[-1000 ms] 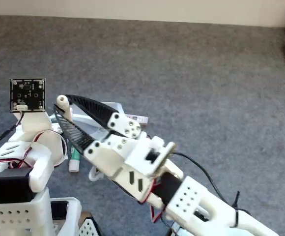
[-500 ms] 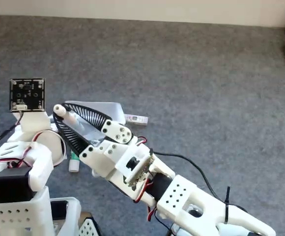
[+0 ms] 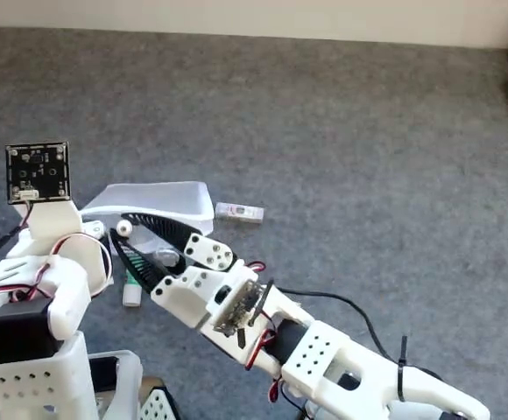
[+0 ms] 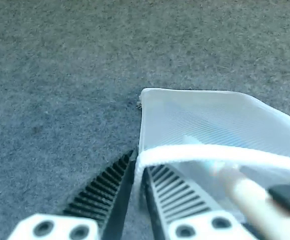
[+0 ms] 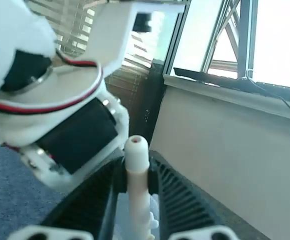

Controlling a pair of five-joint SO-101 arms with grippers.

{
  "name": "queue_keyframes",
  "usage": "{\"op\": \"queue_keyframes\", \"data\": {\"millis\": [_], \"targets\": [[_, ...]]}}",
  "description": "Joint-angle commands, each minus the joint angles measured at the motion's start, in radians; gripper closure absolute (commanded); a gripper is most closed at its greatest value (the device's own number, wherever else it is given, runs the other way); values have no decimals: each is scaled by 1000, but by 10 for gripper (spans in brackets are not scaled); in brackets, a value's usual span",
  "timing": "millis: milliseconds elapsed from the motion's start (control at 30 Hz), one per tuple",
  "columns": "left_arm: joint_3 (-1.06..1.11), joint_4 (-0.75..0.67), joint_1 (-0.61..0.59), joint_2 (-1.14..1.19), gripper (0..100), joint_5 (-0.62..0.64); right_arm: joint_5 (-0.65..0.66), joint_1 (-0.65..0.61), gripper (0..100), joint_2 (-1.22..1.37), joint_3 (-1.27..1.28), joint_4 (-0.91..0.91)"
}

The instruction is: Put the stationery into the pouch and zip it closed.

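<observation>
Left claw [image 4: 137, 164] is pinched shut on the rim of the pouch [image 4: 210, 120], right at its corner. Pouch is see-thru white plastic w/ fine ribbed lines and a thick white band along the mouth. Its mouth is held up off the grey tabletop [image 3: 368, 131], the pouch stretching away from that claw.

Right claw [image 5: 135, 175] is clamped on a white pen [image 5: 136, 150] w/ a round tip, tiny hole in the end and a notched grip lower down. Pen sticks out past the fingertips, tip right at the pouch mouth, can't tell if it's actually inside.

A small white stick [image 3: 238, 212] lies just beyond the pouch, away from both claws. A green-ended marker [image 3: 131, 287] sits beside the right claw's fingers.
</observation>
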Motion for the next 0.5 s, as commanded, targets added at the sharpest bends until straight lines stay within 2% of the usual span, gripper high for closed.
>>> {"op": "queue_keyframes", "data": {"millis": [0,400,467], "targets": [[-10,-17,-30,16,993,-9,12,-22,989,-13,-2,-19],[-5,-17,-42,16,993,-11,12,-19,986,-13,8,-12],[-5,-17,-41,16,993,-11,14,-21,950,-13,8,-12]]}}
